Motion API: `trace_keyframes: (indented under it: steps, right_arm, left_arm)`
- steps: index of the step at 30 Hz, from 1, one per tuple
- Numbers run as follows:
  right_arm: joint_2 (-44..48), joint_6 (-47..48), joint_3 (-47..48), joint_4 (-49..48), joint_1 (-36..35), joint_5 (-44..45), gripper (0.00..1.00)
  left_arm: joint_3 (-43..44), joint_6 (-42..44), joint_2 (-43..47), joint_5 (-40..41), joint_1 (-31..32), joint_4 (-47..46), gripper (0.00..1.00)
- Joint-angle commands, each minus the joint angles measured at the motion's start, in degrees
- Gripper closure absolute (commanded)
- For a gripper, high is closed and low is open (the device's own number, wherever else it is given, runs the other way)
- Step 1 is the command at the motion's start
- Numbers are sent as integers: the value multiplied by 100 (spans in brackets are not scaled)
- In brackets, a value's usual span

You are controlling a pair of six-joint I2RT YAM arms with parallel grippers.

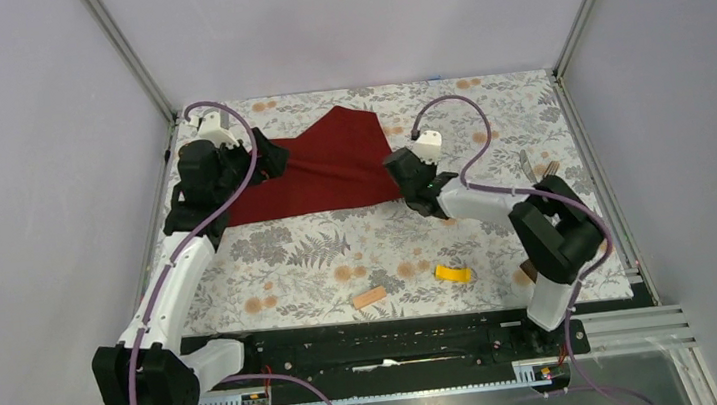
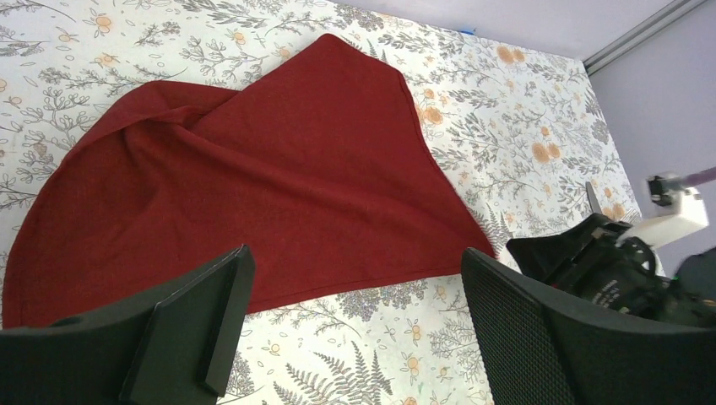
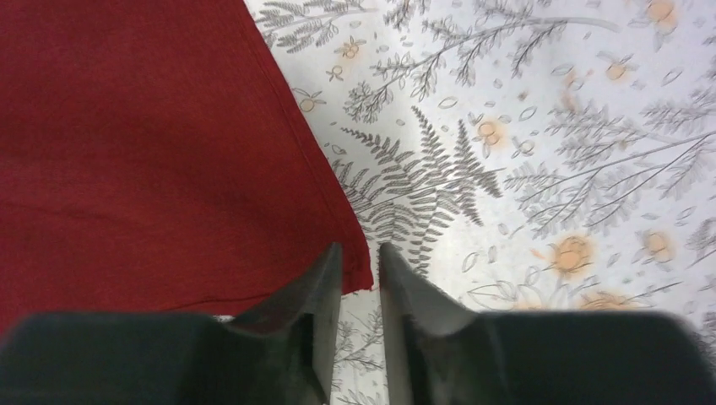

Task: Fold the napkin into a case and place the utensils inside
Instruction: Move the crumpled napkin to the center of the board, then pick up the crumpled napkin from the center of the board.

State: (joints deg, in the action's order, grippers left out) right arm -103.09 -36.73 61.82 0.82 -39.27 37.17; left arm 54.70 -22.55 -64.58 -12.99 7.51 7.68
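Matte dark-red cloth napkin (image 1: pixel 321 171), rumpled irregular shape; L fingers (image 2: pixel 194 329) wide, R fingers (image 3: pixel 312 312) narrow astride corner.

No word, number, brand or sign can be read in any view. The only trace of print is a speck of white marking on the black wrist housing (image 2: pixel 604 291) of the right arm, seen from the left wrist camera. It is too small and blurred to make out.
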Motion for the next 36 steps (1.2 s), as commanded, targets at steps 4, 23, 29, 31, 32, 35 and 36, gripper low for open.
trace_keyframes:
  steps: [4,23,29,31,32,35,36]
  right_arm:
    - [179,280,520,369,15,-477,39]
    - [-1161,-1325,2231,3086,343,-947,26]
    - [-1461,-1702,2462,3435,510,-1188,29]
    - [-1536,-1900,2555,3629,513,-1137,30]
    - [-1570,-1994,2586,3676,510,-1157,30]
    - [-1640,-2180,2607,3698,503,-1261,30]
    - [-1656,-2229,2607,3697,493,-1264,30]
  left_arm:
    - [2,9,67,123,40,-199,2]
    - [67,-112,28,-210,40,-206,2]
    - [73,-118,24,-223,35,-206,2]
    - [76,-116,24,-221,40,-212,2]
    - [76,-114,26,-221,40,-212,2]
    - [76,-118,17,-222,40,-205,3]
    - [72,-117,14,-221,40,-210,3]
